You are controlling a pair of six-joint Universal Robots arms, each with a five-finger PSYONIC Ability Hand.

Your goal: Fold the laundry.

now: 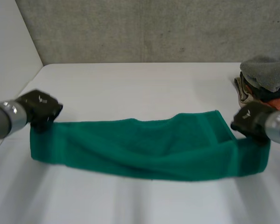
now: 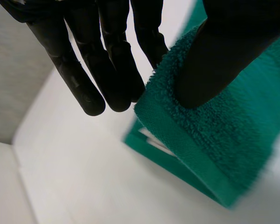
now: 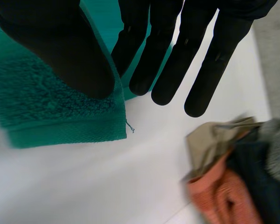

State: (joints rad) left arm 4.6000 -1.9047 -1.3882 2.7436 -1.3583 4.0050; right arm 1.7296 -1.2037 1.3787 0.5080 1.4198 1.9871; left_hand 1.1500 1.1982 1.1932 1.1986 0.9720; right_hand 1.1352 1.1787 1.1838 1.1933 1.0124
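Observation:
A green towel [image 1: 149,149] is held up in a long folded band above the white table [image 1: 130,88], stretched between my two hands. My left hand [image 1: 39,109] holds the towel's left end. In the left wrist view the thumb presses a corner of the towel [image 2: 210,140] against the fingers [image 2: 107,60]. At the band's other end, my right hand [image 1: 252,121] grips the far corner. There the towel's [image 3: 51,107] edge is pinched between the thumb and the straight fingers [image 3: 177,60].
A pile of other laundry [image 1: 266,84], grey, dark, tan and orange, sits at the table's right edge just behind my right hand, and lies beyond its fingertips as mixed cloth [image 3: 233,177]. A grey wall runs along the back.

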